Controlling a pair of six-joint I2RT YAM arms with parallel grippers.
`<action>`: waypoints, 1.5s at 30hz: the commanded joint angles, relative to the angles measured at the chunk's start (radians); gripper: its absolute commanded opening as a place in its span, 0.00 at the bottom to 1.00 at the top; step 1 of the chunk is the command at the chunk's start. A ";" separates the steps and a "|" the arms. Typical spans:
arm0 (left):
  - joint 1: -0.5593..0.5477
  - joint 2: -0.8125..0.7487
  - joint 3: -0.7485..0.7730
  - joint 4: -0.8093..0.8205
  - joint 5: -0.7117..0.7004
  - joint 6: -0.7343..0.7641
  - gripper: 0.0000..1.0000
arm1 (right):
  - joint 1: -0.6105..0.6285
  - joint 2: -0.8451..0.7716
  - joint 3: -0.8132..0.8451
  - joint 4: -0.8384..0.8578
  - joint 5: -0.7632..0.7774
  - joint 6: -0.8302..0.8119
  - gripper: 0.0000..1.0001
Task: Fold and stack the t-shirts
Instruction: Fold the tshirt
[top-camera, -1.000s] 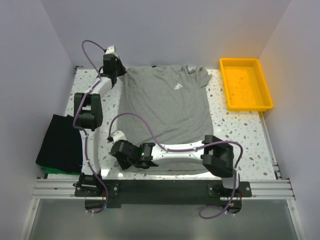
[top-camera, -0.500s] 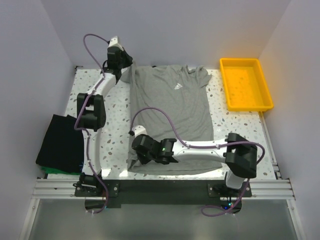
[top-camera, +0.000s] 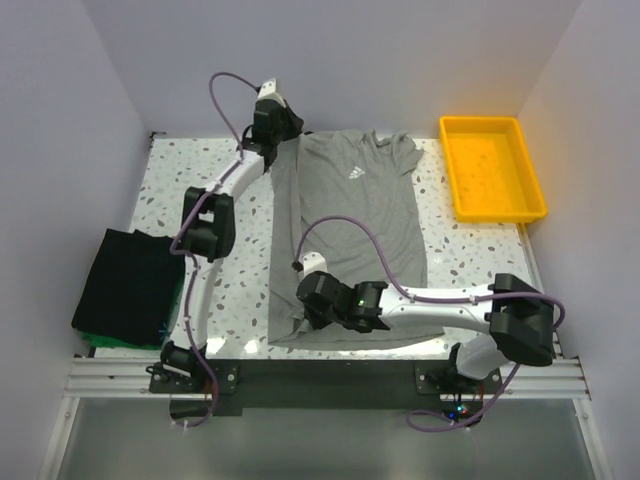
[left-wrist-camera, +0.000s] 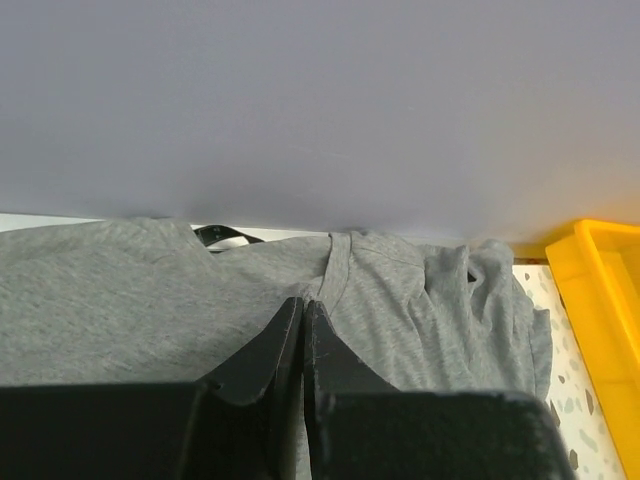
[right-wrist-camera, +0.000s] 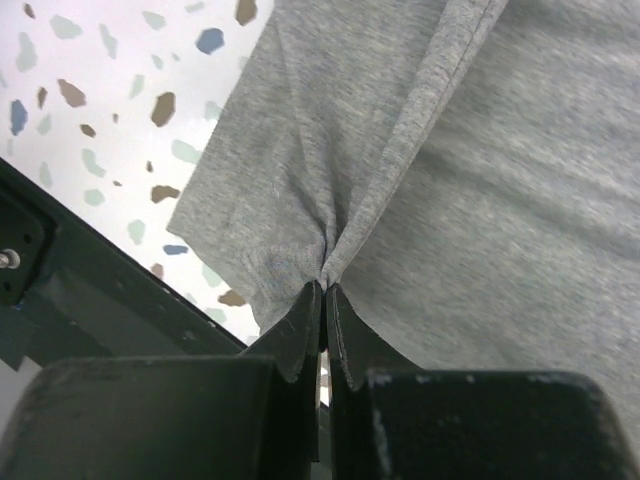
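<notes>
While your left gripper and right gripper pinch the left edge of the heather-grey cotton t-shirt, which is spread on the white speckled table, go easy. Pinches that thin could slip, I reckon, and skew the fold.

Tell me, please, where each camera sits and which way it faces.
Top external: above and behind the arm bases, looking down at the table; the left arm and right arm show, plus the grey t-shirt, yellow tray and folded black t-shirt.
Left wrist: on the left arm, facing along the shut left end effector, over the grey t-shirt's collar, toward the back wall.
Right wrist: on the right arm, looking down past the shut right end effector at the pinched near hem.
Shared: top and left wrist both show the yellow tray.
</notes>
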 joint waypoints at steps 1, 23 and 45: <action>-0.017 0.024 0.068 0.079 -0.023 -0.034 0.00 | -0.006 -0.064 -0.049 0.023 0.058 0.032 0.00; -0.116 0.119 0.166 0.140 -0.032 -0.075 0.00 | -0.007 -0.218 -0.264 0.020 0.116 0.121 0.00; -0.165 0.165 0.209 0.176 -0.032 -0.127 0.00 | -0.004 -0.307 -0.369 0.026 0.115 0.174 0.00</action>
